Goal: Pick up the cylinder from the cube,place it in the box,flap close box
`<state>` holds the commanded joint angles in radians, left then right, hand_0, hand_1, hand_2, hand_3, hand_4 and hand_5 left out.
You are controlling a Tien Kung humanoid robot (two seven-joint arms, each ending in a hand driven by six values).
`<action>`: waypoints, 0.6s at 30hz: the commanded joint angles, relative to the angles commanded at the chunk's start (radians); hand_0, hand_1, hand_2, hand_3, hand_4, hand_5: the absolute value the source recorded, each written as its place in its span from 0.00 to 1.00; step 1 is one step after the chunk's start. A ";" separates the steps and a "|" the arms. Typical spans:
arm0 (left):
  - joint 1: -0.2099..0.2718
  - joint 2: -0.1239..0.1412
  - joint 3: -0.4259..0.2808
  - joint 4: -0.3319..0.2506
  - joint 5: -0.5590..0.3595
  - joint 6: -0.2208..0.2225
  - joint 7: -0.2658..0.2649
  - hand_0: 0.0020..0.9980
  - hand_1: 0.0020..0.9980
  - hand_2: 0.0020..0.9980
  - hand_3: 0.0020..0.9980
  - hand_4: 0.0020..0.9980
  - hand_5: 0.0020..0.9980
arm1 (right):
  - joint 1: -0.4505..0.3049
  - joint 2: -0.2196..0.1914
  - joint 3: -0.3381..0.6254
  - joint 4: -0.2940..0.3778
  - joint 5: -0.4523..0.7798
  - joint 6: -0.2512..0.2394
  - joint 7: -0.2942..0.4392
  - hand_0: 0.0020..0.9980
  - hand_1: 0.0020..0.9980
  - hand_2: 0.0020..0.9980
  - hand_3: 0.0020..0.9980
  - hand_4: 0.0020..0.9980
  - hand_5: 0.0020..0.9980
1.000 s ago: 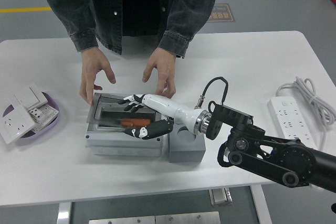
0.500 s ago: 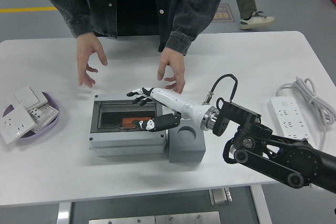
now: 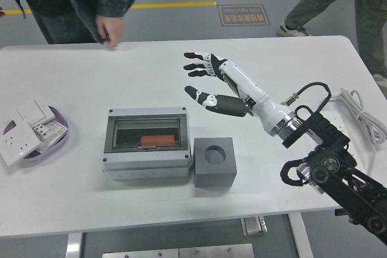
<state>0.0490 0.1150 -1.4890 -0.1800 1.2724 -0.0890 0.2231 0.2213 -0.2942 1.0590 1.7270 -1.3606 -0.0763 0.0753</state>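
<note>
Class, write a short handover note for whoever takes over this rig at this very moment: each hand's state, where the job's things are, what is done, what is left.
Right hand: open, fingers spread, holding nothing, raised over the table beyond the box.
Left hand: not in view.
Orange cylinder: lying inside the grey box, seen through its clear flap, which appears shut.
Grey cube: right of the box, its round socket empty.
Person's hand: at the table's far edge, clear of the box.
Done: cylinder picked and placed; flap seemingly closed.
Left: apparently nothing; confirm the flap is latched.

Brown floor sign beyond the counter, pale characters on it, perhaps Chinese, too small to read, no other legible print
</note>
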 joint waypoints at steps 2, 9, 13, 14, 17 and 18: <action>0.004 -0.002 0.001 0.000 -0.002 0.000 -0.001 0.64 0.67 0.66 0.70 0.75 0.32 | -0.053 0.022 0.078 -0.017 0.037 -0.003 0.025 0.74 0.70 0.74 0.79 0.68 0.40; 0.005 -0.012 0.006 0.000 -0.010 -0.002 -0.005 0.64 0.67 0.66 0.70 0.75 0.32 | -0.153 0.054 0.274 -0.070 0.038 -0.003 0.032 0.71 0.68 0.73 0.76 0.68 0.39; 0.003 -0.015 0.007 0.000 -0.011 -0.003 -0.007 0.64 0.67 0.66 0.70 0.75 0.32 | -0.171 0.057 0.368 -0.092 -0.013 0.003 0.024 0.69 0.68 0.72 0.73 0.68 0.39; 0.003 -0.016 0.006 0.000 -0.009 -0.003 -0.007 0.64 0.67 0.66 0.70 0.75 0.32 | -0.175 0.055 0.390 -0.103 -0.008 0.007 0.030 0.69 0.68 0.72 0.73 0.68 0.39; 0.005 -0.017 0.005 0.000 -0.009 -0.003 -0.006 0.64 0.67 0.66 0.70 0.75 0.32 | -0.187 0.048 0.440 -0.129 0.023 0.020 0.055 0.69 0.68 0.72 0.73 0.68 0.39; 0.007 -0.018 0.003 0.000 -0.007 -0.003 -0.005 0.64 0.67 0.66 0.70 0.75 0.32 | -0.194 0.048 0.458 -0.138 0.039 0.027 0.067 0.69 0.68 0.72 0.73 0.68 0.39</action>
<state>0.0556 0.0972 -1.4858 -0.1800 1.2655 -0.0925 0.2182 0.0275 -0.2459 1.5171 1.5887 -1.3212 -0.0494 0.1419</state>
